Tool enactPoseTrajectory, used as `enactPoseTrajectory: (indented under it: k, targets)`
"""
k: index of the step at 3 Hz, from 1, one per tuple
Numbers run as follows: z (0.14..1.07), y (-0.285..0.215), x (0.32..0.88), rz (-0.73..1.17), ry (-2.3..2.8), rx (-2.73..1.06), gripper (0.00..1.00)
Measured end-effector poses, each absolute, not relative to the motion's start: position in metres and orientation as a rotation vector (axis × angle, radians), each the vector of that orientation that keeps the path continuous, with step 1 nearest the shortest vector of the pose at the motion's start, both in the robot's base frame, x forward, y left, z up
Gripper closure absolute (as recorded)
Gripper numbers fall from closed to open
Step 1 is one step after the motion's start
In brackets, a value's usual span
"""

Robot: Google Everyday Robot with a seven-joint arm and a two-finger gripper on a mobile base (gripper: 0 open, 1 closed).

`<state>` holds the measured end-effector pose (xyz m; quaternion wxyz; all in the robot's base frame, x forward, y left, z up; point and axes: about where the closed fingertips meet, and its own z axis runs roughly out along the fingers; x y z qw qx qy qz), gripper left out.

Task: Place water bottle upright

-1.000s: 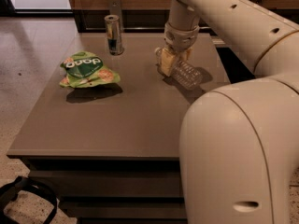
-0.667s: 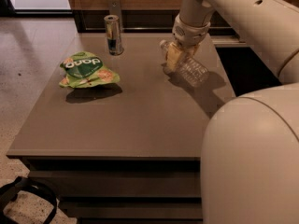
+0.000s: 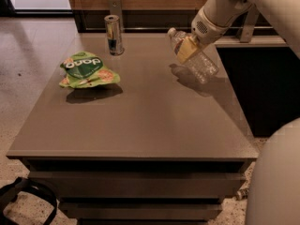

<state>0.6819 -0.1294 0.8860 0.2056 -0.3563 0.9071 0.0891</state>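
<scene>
Clear ribbed plastic is what the tool (image 3: 190, 48) has closed on: it clamps the water bottle (image 3: 205, 65) near the shoulder. The bottle hangs tilted above the back right part of the counter (image 3: 140, 121), white cap up and to the left, base down and to the right, and its shadow beneath suggests it is off the surface. To do this step well, I would turn the wrist until the base faces straight down before lowering. Then bring it down slowly until the whole base sits flat, and only then let the grip open. The hold is high on a light, thin bottle, so the bottom may swing or flex. The can (image 3: 113, 34) and the snack bag (image 3: 86, 70) are well apart, but the right edge is near
</scene>
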Motion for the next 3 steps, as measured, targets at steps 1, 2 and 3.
enactPoseTrajectory:
  k: [1,2,3]
  targets:
    - [0.892,-0.138,0.69,0.347,2.388,-1.005,1.0]
    - [0.901,-0.144,0.699,0.413,2.267,-1.017,1.0]
    - [0.914,-0.149,0.704,0.441,2.164,-1.024,1.0]
